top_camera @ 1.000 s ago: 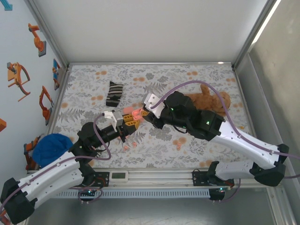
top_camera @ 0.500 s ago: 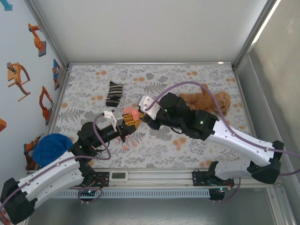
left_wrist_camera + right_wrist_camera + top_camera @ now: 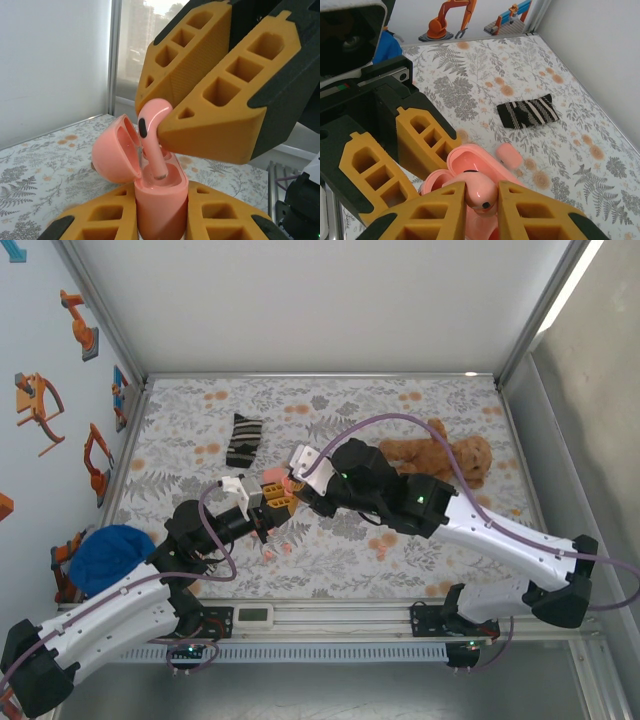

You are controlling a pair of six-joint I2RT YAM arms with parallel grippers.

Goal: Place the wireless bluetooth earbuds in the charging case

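My left gripper [image 3: 160, 216] is shut on the salmon-pink charging case [image 3: 161, 200], held upright with its lid [image 3: 114, 156] swung open to the left. My right gripper [image 3: 481, 199] is shut on one earbud [image 3: 480, 194]. That earbud [image 3: 152, 134] hangs over the case with its stem tip down inside one slot. In the top view the right gripper [image 3: 289, 484] meets the left gripper [image 3: 271, 508] at mid-table. Two more tiny pink earbuds [image 3: 277, 550] lie on the cloth just in front of them.
A second pink case [image 3: 509, 155] lies shut on the floral cloth beyond the grippers, near a striped black-and-white sock [image 3: 243, 440]. A brown teddy bear [image 3: 445, 458] lies at the right and a blue cloth [image 3: 108, 556] at the left edge.
The right arm has moved slightly left and down, lowering its earbud at the open case. The teddy bear is now a little less covered. The left arm has not moved.
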